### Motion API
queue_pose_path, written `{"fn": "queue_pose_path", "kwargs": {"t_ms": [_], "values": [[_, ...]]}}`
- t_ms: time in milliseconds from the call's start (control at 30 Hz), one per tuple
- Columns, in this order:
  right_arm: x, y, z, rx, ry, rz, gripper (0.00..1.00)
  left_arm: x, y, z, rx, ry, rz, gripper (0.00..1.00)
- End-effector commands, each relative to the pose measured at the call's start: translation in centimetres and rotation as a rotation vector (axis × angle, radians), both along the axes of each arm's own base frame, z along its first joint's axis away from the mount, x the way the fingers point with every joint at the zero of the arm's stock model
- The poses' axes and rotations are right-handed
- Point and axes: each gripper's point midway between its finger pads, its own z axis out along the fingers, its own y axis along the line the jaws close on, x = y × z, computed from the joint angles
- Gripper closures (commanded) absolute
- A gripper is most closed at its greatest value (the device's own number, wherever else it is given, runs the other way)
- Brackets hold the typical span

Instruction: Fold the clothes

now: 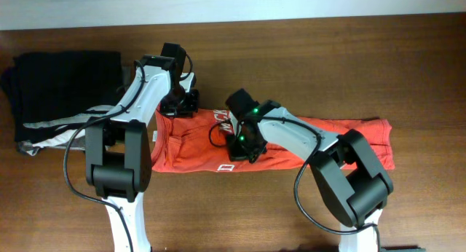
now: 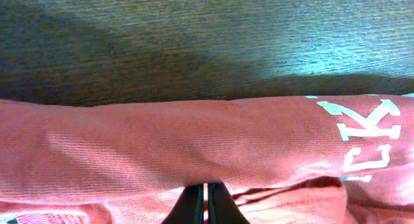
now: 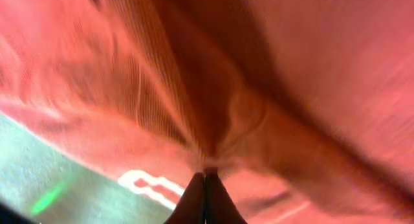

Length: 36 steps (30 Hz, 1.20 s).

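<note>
The orange-red T-shirt (image 1: pixel 320 139) lies across the middle of the wooden table, folded into a long band with white lettering showing. My left gripper (image 1: pixel 179 105) is at the shirt's far left corner, shut on a fold of the shirt (image 2: pixel 194 146); white letters (image 2: pixel 362 136) show to its right. My right gripper (image 1: pixel 242 144) is over the shirt's left-middle, shut on a bunched pleat of the shirt (image 3: pixel 213 120), with a white mark (image 3: pixel 149 185) beside its fingertips.
A pile of black folded garments (image 1: pixel 62 88) with a grey and white piece lies at the table's left end. Bare wood table (image 1: pixel 328 55) runs behind the shirt and in front of it. A pale wall edge (image 1: pixel 218 4) bounds the far side.
</note>
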Motion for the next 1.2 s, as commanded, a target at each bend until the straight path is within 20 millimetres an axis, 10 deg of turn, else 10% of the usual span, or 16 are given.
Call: {"fn": "queue_pose_path", "kwargs": {"t_ms": [0,233,567,700,967,1167], "values": [[-1.3,0.5,0.0,0.000,0.034,0.016,0.96,-0.2,0.0,0.1,-0.011,0.003,0.006,0.95],[0.1,-0.8,4.7,0.019,-0.031,0.032,0.96,-0.2,0.0,0.2,-0.011,0.002,0.006,0.95],[3.2,-18.7,12.5,-0.344,-0.126,-0.314,0.74,-0.3,0.1,0.2,-0.010,0.008,0.006,0.83],[2.9,-26.3,12.2,-0.477,-0.068,-0.479,0.39,-0.4,0.1,0.2,-0.010,0.012,0.007,0.69],[1.7,-36.2,9.0,-0.494,0.078,-0.664,0.41,-0.8,0.2,0.2,-0.007,0.027,0.006,0.55],[1.7,-39.2,6.4,-0.394,0.123,-0.703,0.58,1.1,-0.2,3.0,-0.023,-0.056,0.006,0.54]]}}
